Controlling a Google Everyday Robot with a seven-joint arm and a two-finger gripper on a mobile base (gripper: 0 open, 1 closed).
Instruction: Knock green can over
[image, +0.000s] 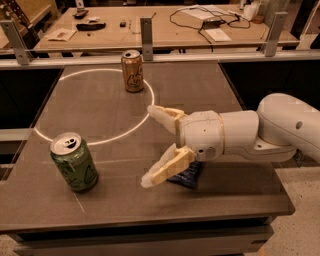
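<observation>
Table (215, 85): dark grey top marked with a white circle (100, 141); a wooden bench (165, 30) strewn with cables stood behind.
Green can (75, 162): upright near the front left edge, just outside the circle; contents not visible.
Gold can (133, 71): upright at the circle's far edge.
Gripper (147, 146): hovered right of the green can, well apart from it, fingers spread wide, holding nothing.
Blue packet (187, 175): lay flat beneath the lower finger.

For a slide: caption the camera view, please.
Gripper, jaws open, over the table, facing the upright green can at front left; orange-gold can stands behind.
</observation>
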